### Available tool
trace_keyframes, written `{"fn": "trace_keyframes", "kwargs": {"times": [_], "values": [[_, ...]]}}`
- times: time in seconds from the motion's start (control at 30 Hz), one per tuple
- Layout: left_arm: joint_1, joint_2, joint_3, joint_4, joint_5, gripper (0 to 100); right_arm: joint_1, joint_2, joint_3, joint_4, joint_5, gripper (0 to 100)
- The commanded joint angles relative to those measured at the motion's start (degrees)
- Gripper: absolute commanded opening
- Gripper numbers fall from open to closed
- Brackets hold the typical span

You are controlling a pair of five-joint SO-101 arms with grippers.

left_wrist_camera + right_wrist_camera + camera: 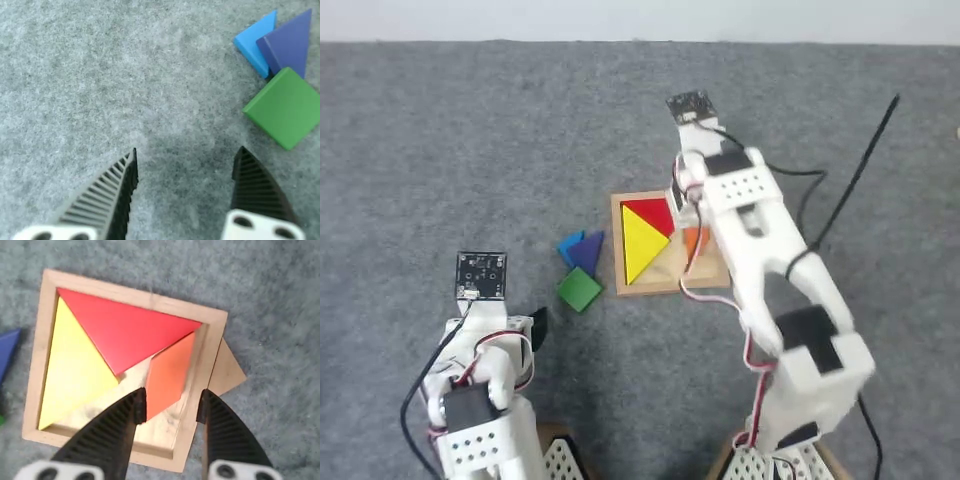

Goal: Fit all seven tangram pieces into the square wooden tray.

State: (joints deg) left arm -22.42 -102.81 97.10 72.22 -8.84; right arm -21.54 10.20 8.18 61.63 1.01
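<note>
The square wooden tray (622, 285) (212, 340) lies mid-table and holds a red triangle (650, 213) (125, 332), a yellow triangle (640, 248) (72, 362) and an orange parallelogram (697, 240) (167, 375). My right gripper (688, 222) (171, 405) hangs open over the tray's right side. One finger is inside the tray and the other is outside the rim, with the orange piece between them. On the carpet left of the tray lie a blue piece (570, 244) (255, 42), a purple triangle (588, 252) (290, 45) and a green square (579, 289) (285, 107). My left gripper (535, 325) (185, 160) is open over bare carpet near the green square.
A tan triangular piece (227, 371) sticks out from beside the tray's right rim. Grey carpet (440, 150) covers the table. The right arm's body (760, 250) and its cables stretch over the tray's right edge.
</note>
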Motion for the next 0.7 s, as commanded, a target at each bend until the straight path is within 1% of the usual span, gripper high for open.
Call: {"fn": "trace_keyframes", "kwargs": {"times": [0.0,0.13,0.3,0.47,0.67], "values": [[0.0,-1.2,-0.7,0.2,0.3,30,0.4,-7.4,5.0,-5.1,1.9,18.2],[0.0,-1.2,-0.7,0.2,0.3,30,-0.8,-6.5,6.5,-6.7,1.9,18.3],[0.0,-1.2,-0.7,0.2,0.3,30,-5.2,-2.9,6.2,-8.6,3.7,19.0],[0.0,-1.2,-0.7,0.2,0.3,30,-4.4,-1.3,3.9,-8.3,3.5,26.9],[0.0,-1.2,-0.7,0.2,0.3,30,-4.5,0.0,3.5,-8.4,3.5,23.5]]}}
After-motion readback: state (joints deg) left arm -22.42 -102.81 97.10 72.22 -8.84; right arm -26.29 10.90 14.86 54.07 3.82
